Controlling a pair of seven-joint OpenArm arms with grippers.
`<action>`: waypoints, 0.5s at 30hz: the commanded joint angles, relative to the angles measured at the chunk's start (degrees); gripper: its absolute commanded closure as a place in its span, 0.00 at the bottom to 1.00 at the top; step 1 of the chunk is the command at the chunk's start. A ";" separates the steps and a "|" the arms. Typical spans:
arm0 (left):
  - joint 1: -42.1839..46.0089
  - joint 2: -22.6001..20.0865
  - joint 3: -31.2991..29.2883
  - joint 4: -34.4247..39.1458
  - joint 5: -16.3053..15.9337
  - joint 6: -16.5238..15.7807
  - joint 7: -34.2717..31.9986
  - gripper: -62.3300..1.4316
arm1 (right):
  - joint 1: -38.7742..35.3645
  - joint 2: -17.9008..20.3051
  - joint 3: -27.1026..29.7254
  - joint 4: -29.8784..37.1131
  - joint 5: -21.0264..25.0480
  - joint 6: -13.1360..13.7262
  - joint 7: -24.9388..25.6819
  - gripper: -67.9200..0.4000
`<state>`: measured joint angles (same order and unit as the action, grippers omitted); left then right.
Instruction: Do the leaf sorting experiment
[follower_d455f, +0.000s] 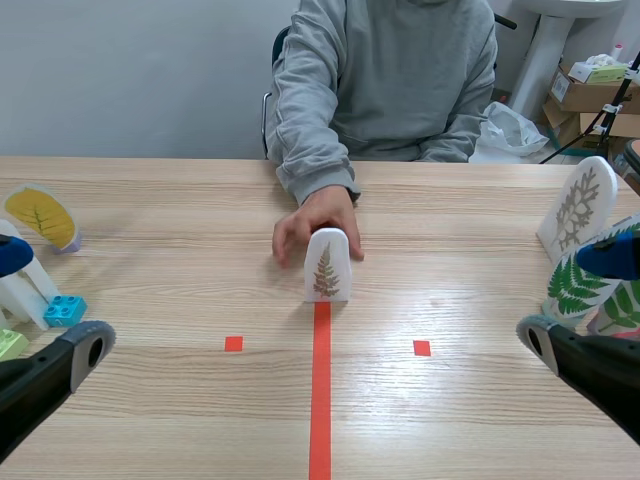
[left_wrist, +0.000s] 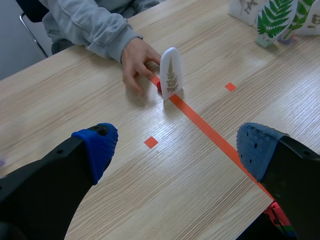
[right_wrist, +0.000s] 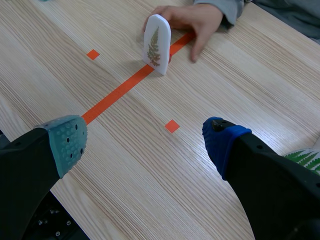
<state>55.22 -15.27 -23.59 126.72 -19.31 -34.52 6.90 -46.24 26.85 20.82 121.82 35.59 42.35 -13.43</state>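
Left hand (left_wrist: 175, 150) and right hand (right_wrist: 145, 140) hang released over the light wooden table (follower_d455f: 150, 420) as a person's fingers (follower_d455f: 288, 243) steady the white round-topped fern-leaf card (follower_d455f: 327, 265) upright on the orange-red tape line (follower_d455f: 320, 400), apparently awaiting sorting.

Matt wood-grain table (follower_d455f: 180, 400); smooth white plastic leaf card (follower_d455f: 327, 265).

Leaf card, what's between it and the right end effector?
Right wrist view: only bare table and orange-red tape before the leaf card.

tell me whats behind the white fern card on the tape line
A person's hand sits close behind the fern card. The card hides whether the fingers touch its back.
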 joint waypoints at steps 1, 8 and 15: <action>-0.15 0.02 0.44 -0.02 -0.42 0.26 -0.81 0.17 | 0.37 0.44 -0.26 -0.15 0.63 0.37 0.66 0.30; -0.15 0.02 0.44 -0.02 -0.42 0.26 -0.81 0.17 | 0.37 0.44 -0.26 -0.15 0.66 0.37 0.66 0.30; -0.15 0.02 0.44 -0.02 -0.42 0.26 0.42 0.17 | 0.37 0.44 -0.26 -0.15 0.68 0.37 0.70 0.30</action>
<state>55.22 -15.27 -23.59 126.72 -19.35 -34.52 7.46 -46.24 26.85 20.82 121.82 35.57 42.35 -13.43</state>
